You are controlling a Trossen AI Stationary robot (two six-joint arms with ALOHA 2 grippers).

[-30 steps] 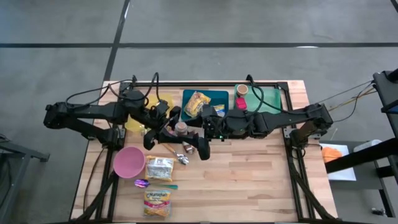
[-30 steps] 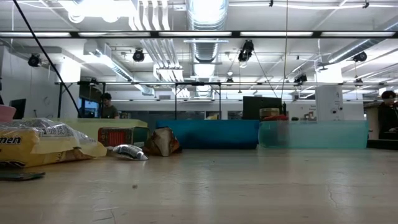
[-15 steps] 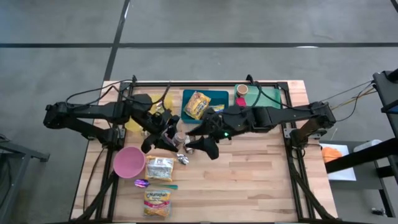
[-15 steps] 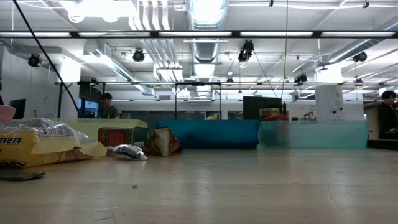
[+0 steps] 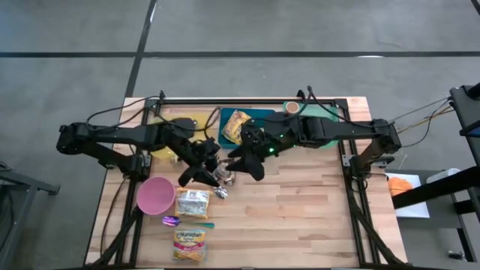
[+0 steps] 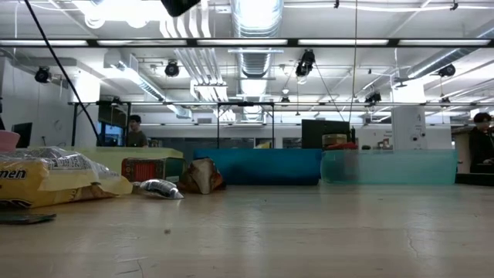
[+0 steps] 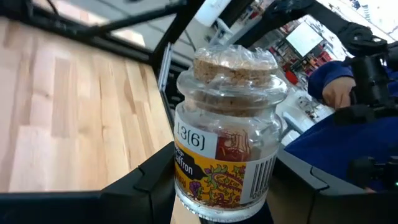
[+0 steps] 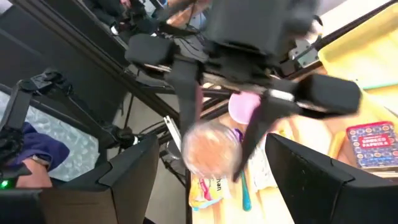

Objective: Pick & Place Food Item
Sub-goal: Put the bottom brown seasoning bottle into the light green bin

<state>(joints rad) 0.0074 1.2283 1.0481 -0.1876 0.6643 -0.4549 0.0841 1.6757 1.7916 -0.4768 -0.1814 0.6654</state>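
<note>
Since the earlier frames both arms shifted: the left pincer (image 5: 212, 163) carried the saffron jar (image 5: 222, 176) away from the yellow tray toward mid-worktop, and the right pincer (image 5: 238, 160), already beside it, lowered and turned a little.

Left pincer was closed on the jar, fingers (image 7: 146, 177) bearing on the glass at both sides of the label; cork stopper (image 7: 234, 64) under clear wrap pointed away from the wrist. Jar was held above the worktop (image 5: 300, 202), just beside a small foil packet (image 5: 220, 192).

Right pincer stood open and empty, fingers (image 8: 134, 168) spread wide, with the jar (image 8: 210, 148) straight ahead of it but apart.

Also on the worktop: pink bowl (image 5: 155, 196), noodle packet (image 5: 192, 203), a second packet (image 5: 189, 244) nearer the front edge, snack bag (image 5: 237, 124) on the blue tray (image 5: 264, 115).

Low view showed a person (image 6: 136, 131) in the room beyond.
</note>
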